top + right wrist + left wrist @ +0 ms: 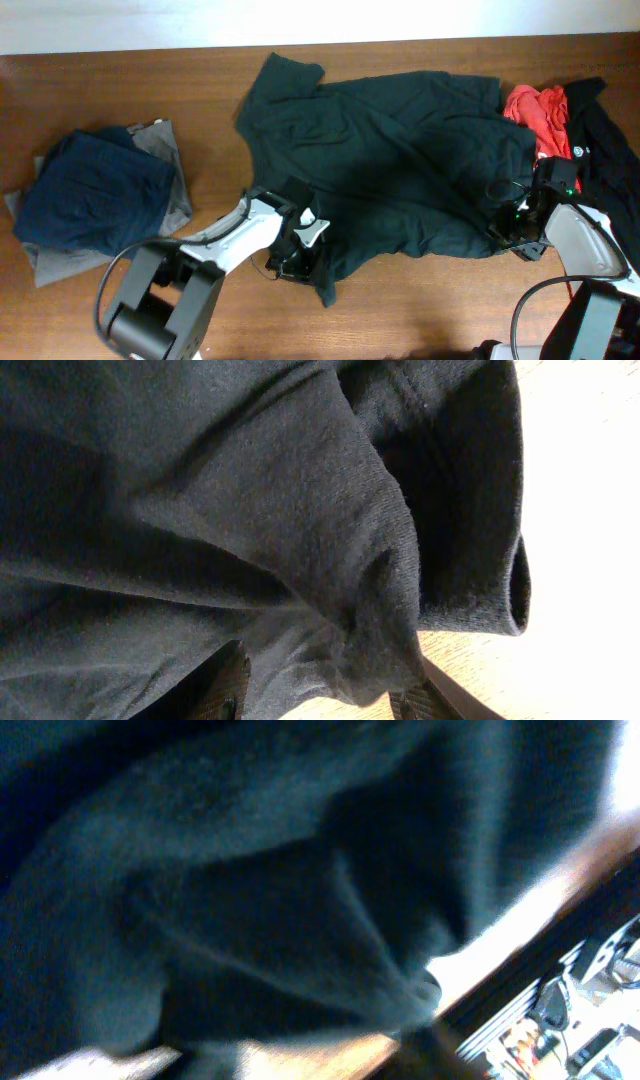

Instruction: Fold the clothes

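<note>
Across the middle of the table [90, 90] the large dark green shirt [400, 160] lies spread, its long axis running left to right. We have the left gripper [298, 248] at its near left hem and the right gripper [513, 226] at its near right edge, so each arm is nearer its own end. A bunched fold sits between the right fingers [228, 682], which stand apart. We cannot tell whether either gripper truly pinches cloth.

Blurred frame: dark green shirt [250, 890] fills nearly all of it, creases converging to a bunched point at its lower right, with a bright strip of table [540, 910] just beyond that bunch.
</note>
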Motion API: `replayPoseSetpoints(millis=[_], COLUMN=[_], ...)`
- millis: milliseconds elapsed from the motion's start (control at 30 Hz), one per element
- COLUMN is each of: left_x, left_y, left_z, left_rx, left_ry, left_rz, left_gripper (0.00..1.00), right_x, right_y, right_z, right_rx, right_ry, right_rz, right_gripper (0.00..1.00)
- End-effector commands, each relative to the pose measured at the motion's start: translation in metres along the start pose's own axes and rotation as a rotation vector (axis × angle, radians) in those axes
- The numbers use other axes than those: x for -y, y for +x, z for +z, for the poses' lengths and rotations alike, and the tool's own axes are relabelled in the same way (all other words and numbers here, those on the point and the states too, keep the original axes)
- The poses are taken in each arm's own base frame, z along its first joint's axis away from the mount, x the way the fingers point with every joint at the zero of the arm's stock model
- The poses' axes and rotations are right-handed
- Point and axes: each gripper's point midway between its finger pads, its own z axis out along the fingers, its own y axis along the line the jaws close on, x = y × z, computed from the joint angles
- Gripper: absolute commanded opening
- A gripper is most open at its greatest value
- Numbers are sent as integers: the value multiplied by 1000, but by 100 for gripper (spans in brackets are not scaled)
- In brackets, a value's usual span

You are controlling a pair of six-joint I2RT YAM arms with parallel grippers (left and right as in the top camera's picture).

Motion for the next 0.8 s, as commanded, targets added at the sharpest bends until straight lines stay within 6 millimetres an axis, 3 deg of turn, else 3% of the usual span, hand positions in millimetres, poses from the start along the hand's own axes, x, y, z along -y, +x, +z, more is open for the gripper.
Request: replayPoseSetpoints(millis=[0,33,167,467,767], left_x=[2,1,-4,-60,-57], left_y=[0,-1,-1,8,38], left_z=[5,4,-10,-76,-94], left_rx=[-29,-28,-26,113,72], left_ry=[25,23,9,-127,-118], left_rz=[-12,-16,-58,-237,-291], left_gripper=[7,0,1,1,1], right_x=[-2,-2,-2,-2,0], right_y=[-3,-3,-3,-3,3], right_z=[-2,-2,-2,-2,-2], right_rx=[3,3,1,0,-24], right_ry=[-9,-9,-9,-8,0], right_rz=[-8,-8,-8,-8,-7], right_gripper=[50,50,50,50,47])
